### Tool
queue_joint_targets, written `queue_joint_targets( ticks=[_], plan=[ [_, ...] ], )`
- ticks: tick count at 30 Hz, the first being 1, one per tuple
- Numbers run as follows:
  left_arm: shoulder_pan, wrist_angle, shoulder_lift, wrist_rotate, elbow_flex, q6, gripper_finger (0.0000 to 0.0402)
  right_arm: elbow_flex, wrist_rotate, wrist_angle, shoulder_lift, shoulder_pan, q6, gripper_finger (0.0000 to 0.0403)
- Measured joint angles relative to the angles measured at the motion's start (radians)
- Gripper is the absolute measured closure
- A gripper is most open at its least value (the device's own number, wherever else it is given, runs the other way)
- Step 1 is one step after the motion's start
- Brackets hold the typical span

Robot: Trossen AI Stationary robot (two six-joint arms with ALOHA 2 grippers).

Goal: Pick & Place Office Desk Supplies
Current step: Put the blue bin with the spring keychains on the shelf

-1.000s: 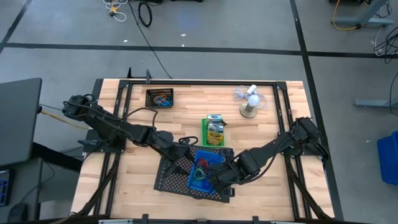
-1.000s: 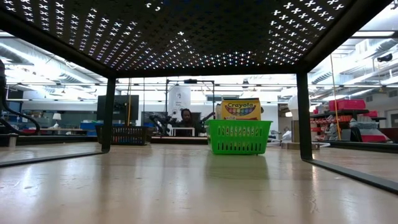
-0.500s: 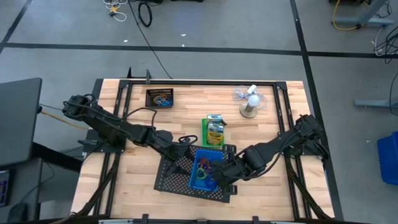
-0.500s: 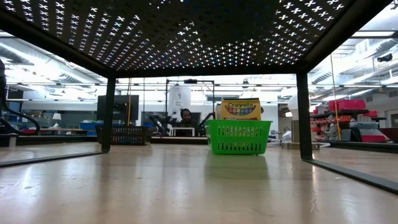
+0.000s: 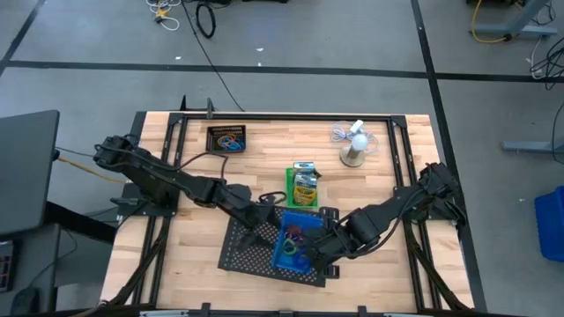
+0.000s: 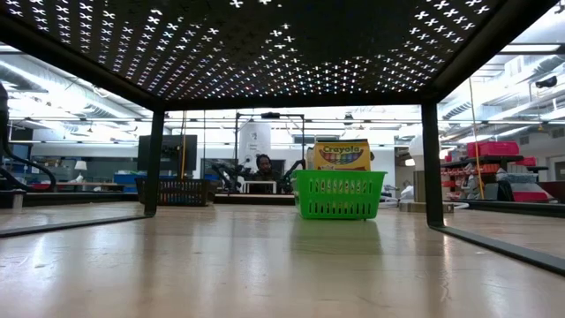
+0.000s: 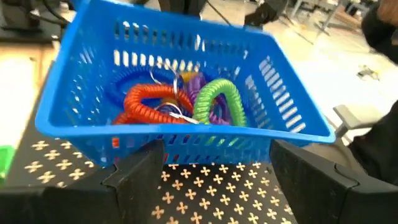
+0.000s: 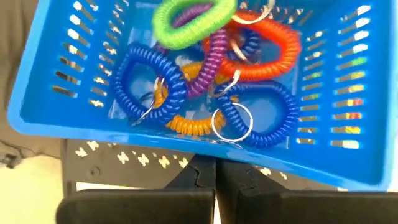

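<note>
Two arms meet at the blue bin [image 5: 290, 242] of coil loops [image 8: 205, 81], on the mesh tray [image 5: 251, 251] at the bench's near middle. Right gripper [image 5: 310, 255] jaws together on its rim; left gripper [image 5: 264, 231] jaws apart, straddling it. Judged next: left closes.

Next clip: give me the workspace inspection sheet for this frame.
Surface: wooden table, black frame.
Job's things: blue plastic bin of coloured coil loops on a black mesh tray; green bin holding a yellow crayon box; small black bin.
Clutter: small lamp with a white bulb.
Grippers: left gripper, jaws open, at the blue bin; right gripper, jaws shut on its rim.
Cables: black cable on floor.
Surroundings: grey floor, lab benches, a person far behind.
</note>
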Motion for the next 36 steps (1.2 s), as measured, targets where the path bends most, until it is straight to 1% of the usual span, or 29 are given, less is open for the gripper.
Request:
queue_joint_targets(
  ticks=[3, 7, 16, 26, 36],
  plan=[
    [-0.001, -0.006, 0.049, 0.014, 0.022, 0.005, 0.0099, 0.0, 0.009, -0.015, 0.002, 0.009, 0.017, 0.0403],
    [0.001, -0.008, 0.08, 0.025, 0.051, 0.017, 0.0099, 0.0, 0.005, -0.041, 0.004, 0.015, 0.047, 0.0403],
    [0.0, -0.041, 0.083, 0.029, 0.094, 0.058, 0.0099, 0.0, -0.021, -0.079, 0.005, 0.024, 0.091, 0.0403],
    [0.011, -0.035, 0.111, 0.028, 0.102, 0.06, 0.0099, 0.0, -0.074, -0.071, 0.005, 0.03, 0.108, 0.0403],
    [0.021, -0.015, 0.115, 0.039, 0.102, 0.047, 0.0099, 0.0, -0.09, -0.083, 0.006, 0.033, 0.129, 0.0403]
  ],
)
